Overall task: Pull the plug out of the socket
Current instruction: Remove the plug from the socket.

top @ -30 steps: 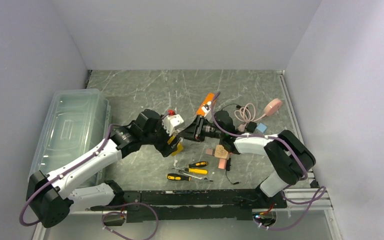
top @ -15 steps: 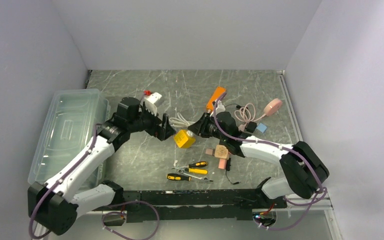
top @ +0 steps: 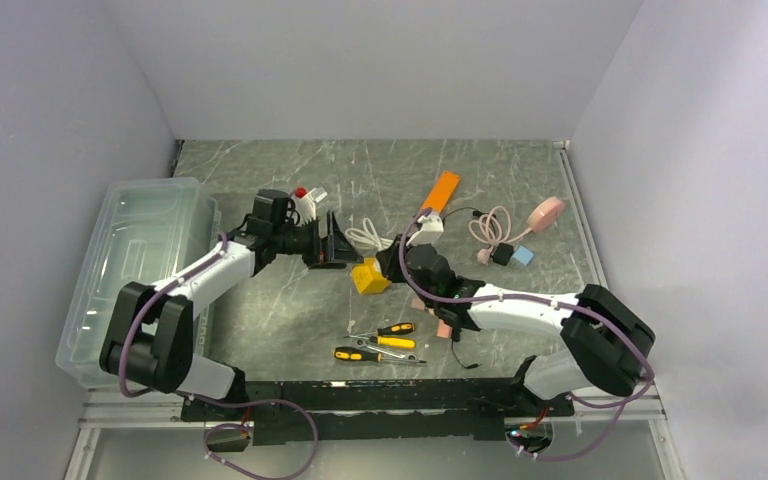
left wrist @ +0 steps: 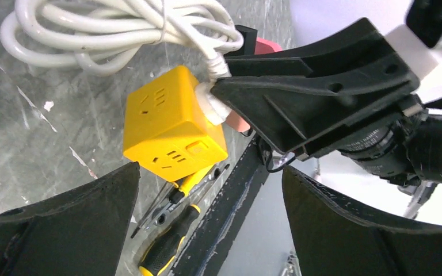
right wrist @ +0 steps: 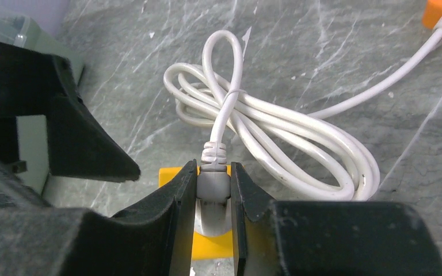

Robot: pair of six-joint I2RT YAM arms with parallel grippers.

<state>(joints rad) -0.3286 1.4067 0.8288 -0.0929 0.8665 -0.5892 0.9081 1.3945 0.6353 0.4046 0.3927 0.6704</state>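
Observation:
The yellow cube socket (top: 368, 277) is held up off the table, and it shows too in the left wrist view (left wrist: 170, 123) and the right wrist view (right wrist: 210, 241). A white plug (right wrist: 214, 183) sits in its face (left wrist: 212, 103), and its white cable (top: 364, 238) lies coiled behind (right wrist: 276, 135). My right gripper (top: 397, 264) is shut on the plug (right wrist: 214, 190), one finger on either side. My left gripper (top: 342, 248) stands open just left of the socket (left wrist: 207, 230), apart from it, with nothing between its fingers.
A clear plastic bin (top: 140, 265) stands at the left. Screwdrivers (top: 380, 342) lie near the front. An orange block (top: 442, 190), a pink cable (top: 495, 228), a blue cube (top: 523, 256) and small wooden pieces (top: 442, 305) lie behind and beside the right arm.
My left gripper has opened, let go of the socket and moved toward the back of the table. The socket is still held up off the table, with the right gripper still on the plug.

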